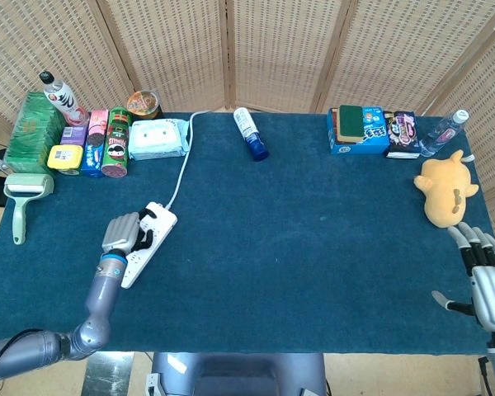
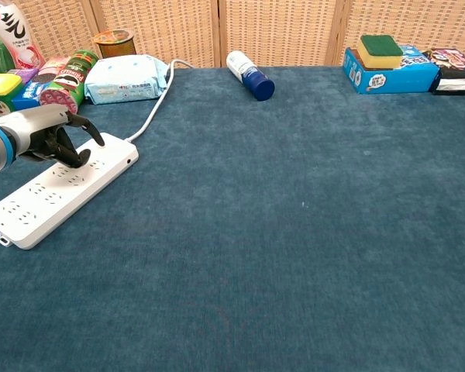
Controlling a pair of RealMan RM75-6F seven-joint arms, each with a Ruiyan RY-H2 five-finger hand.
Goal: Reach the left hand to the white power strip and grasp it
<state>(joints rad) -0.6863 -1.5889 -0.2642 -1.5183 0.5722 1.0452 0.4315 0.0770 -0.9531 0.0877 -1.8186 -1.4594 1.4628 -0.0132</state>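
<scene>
The white power strip [image 1: 134, 266] lies flat on the blue cloth at the front left, and its white cable [image 1: 181, 165] runs back toward the screen. My left hand [image 1: 124, 233] is over the strip's far half. In the chest view the left hand [image 2: 43, 136] has curled fingers whose dark fingertips [image 2: 74, 156] touch the top of the power strip [image 2: 54, 190], while one finger stands apart above its far edge. The strip stays flat on the cloth. My right hand [image 1: 487, 280] is held above the table's front right edge with fingers spread, holding nothing.
Snack cans and boxes [image 1: 115, 142] and a wipes pack [image 1: 158, 139] stand behind the strip. A lint roller [image 1: 23, 202] lies at the left edge. A blue bottle [image 1: 250, 134], a blue box [image 1: 359, 130] and a yellow plush [image 1: 444, 190] sit further right.
</scene>
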